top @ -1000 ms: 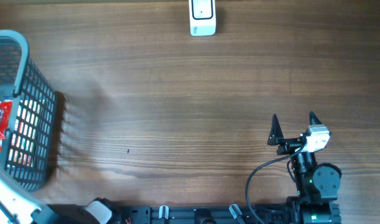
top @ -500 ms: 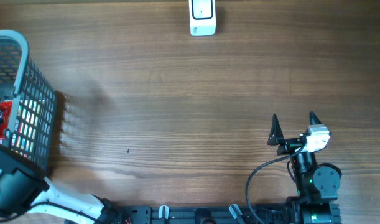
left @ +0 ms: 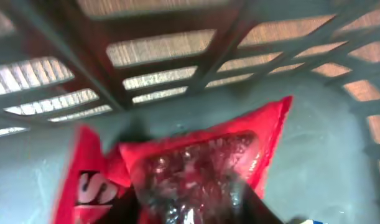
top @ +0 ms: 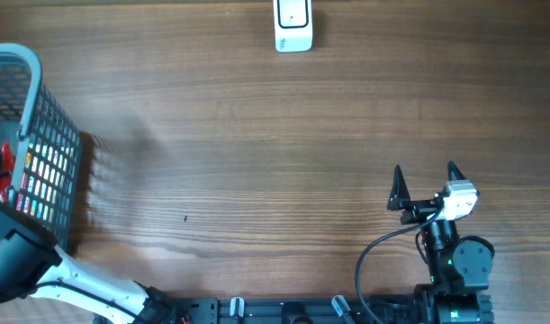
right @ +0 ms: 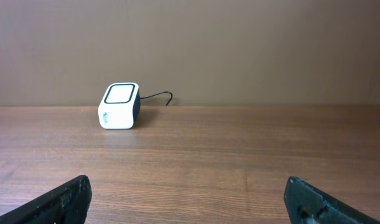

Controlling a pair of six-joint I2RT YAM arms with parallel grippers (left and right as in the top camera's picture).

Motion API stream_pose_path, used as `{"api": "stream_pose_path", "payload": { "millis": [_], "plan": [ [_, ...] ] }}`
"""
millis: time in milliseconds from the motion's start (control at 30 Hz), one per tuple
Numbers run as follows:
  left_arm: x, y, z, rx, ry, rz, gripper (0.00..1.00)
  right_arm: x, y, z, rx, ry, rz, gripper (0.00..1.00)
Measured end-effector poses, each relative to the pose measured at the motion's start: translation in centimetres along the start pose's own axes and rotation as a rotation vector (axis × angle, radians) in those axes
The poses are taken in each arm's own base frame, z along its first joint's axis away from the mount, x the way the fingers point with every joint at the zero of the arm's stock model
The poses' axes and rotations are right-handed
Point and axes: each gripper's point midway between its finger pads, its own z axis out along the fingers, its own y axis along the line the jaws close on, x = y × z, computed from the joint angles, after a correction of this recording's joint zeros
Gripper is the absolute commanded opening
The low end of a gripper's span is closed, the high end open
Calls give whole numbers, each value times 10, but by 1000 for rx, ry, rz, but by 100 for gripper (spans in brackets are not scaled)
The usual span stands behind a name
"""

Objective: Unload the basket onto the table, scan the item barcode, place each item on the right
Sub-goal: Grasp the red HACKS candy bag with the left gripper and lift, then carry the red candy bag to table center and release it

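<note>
Two arms at a wooden table (top: 256,153). Left arm (top: 18,265) enters the overhead from 7 o'clock and reaches up into the grey plastic basket (top: 54,171) at the 9 o'clock edge. Task item = red snack packet (left: 196,155) with a clear window and white lettering, lying on the basket floor. The overhead shows part of the red packet through the open top, on the basket's 7 o'clock side. Left wrist view is blurred. It shows the left gripper (left: 193,202) right down on the packet, with dark fingertips (left: 249,202) at 6 o'clock of the frame, one each side of the clear window and touching the film. Jaws look narrowed around the packet, but the blur hides whether they have clamped it, so grip vs. no grip can't be told. Basket wall slats fill the 12 o'clock half of that view, wood grain showing through the gaps. White barcode scanner (top: 293,25) stands at 12 o'clock near the table's far edge, well apart from the basket. In the right wrist view it sits at 10 o'clock, with a thin dark cable (right: 157,96) trailing off its right side. Right gripper (top: 426,180) is at 4 o'clock, well apart from basket and scanner, pointing toward 12 o'clock. Its jaws are spread wide and hold nothing; its two black fingers show at the bottom corners of its own camera.
</note>
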Motion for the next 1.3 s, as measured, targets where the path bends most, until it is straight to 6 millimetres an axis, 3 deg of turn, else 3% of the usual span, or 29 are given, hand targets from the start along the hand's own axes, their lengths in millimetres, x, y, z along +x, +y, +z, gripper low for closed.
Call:
{"api": "stream_pose_path", "payload": {
  "millis": [233,300,400,533,567,600,667,733,800,867,933,967,1067,1167,1200,1233,1267,1300],
  "plan": [
    [6,0,-34,10,30,-3,4,0,0,0,0,0,0,100],
    [1,-2,-60,30,-3,-4,4,0,0,0,0,0,0,100],
    [-43,-20,-151,135,-220,-8,4,0,0,0,0,0,0,100],
    [-77,-33,-278,284,-515,-14,4,0,0,0,0,0,0,100],
    [-80,-35,-299,315,-561,-12,4,0,0,0,0,0,0,100],
    [-83,-42,-333,384,-631,-12,4,0,0,0,0,0,0,100],
    [-77,-56,-369,495,-674,-34,4,0,0,0,0,0,0,100],
    [-59,-97,-405,704,-665,-10,4,0,0,0,0,1,0,100],
    [-22,-148,-426,906,-567,80,4,0,0,0,0,1,0,100],
    [21,-185,-436,1023,-450,166,4,0,0,0,0,0,0,100],
    [106,-227,-448,1152,-224,329,4,0,0,0,0,0,0,100],
    [138,-237,-446,1156,-137,389,4,0,0,0,0,0,0,100],
    [255,-253,-404,1025,184,611,4,0,0,0,0,-1,0,100],
    [358,-243,-318,702,425,809,4,0,0,0,3,0,0,100],
    [383,-241,-297,636,466,859,8,0,0,0,3,-1,0,100],
    [406,-239,-276,575,499,902,17,0,0,0,3,0,0,99],
    [426,-236,-259,531,529,939,38,0,0,0,3,0,0,100],
    [442,-234,-245,499,548,962,97,0,0,0,3,0,0,100]
  ]
}}
